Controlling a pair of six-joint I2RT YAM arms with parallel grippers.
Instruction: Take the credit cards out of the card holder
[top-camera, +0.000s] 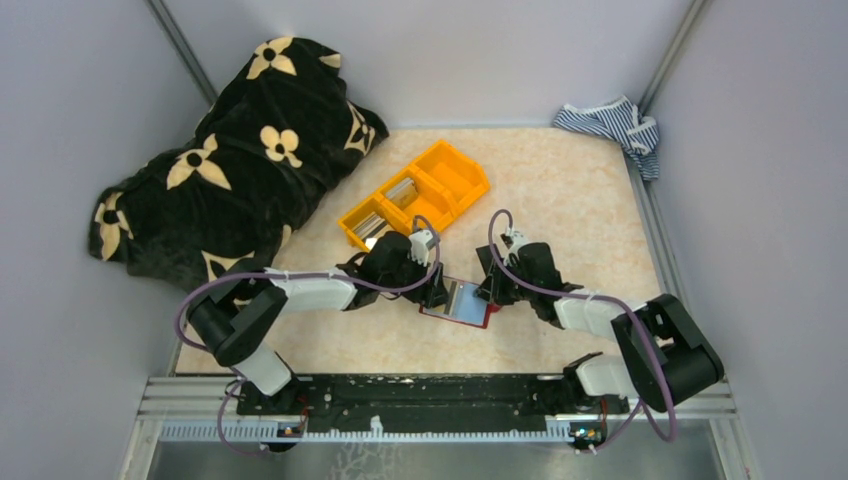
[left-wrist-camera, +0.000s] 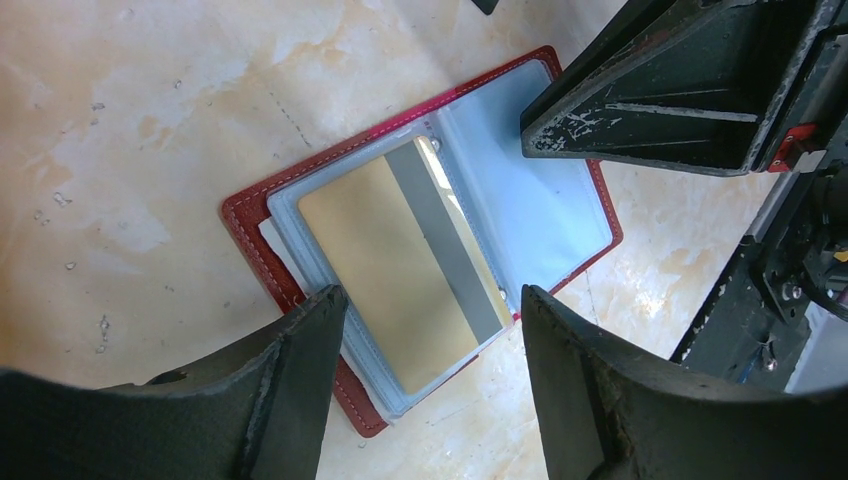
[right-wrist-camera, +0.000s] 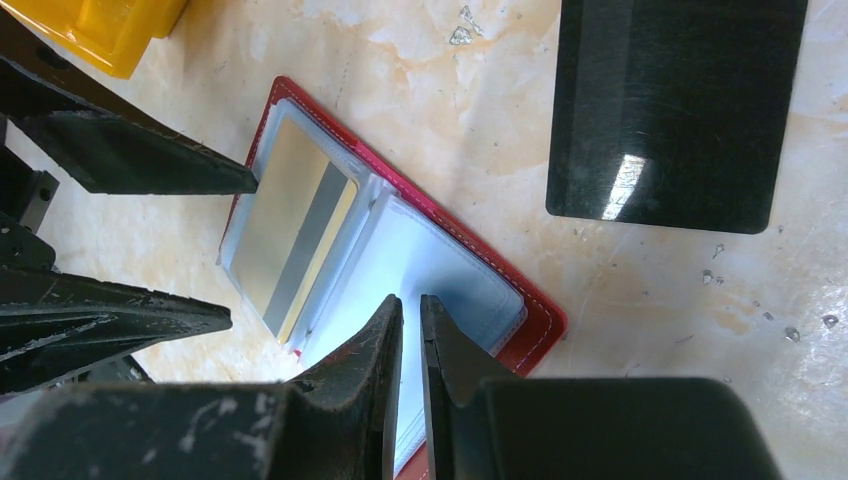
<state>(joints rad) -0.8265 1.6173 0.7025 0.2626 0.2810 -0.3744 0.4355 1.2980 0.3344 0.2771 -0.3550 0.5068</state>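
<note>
Evidently the card holder (top-camera: 462, 302) lies open on the table (top-camera: 560, 190) between the arms. The left pincer (left-wrist-camera: 432, 300) gapes wide over a beige credit card (left-wrist-camera: 400, 270), which looks thin, stiff and slick in its clear sleeve and is probably best pinched at the edge by the sleeve's mouth. The right pincer (right-wrist-camera: 412, 310), nearly closed, seems to nip the blue page. The right wrist view most clearly shows a black card (right-wrist-camera: 675, 110) already out on the table.
</note>
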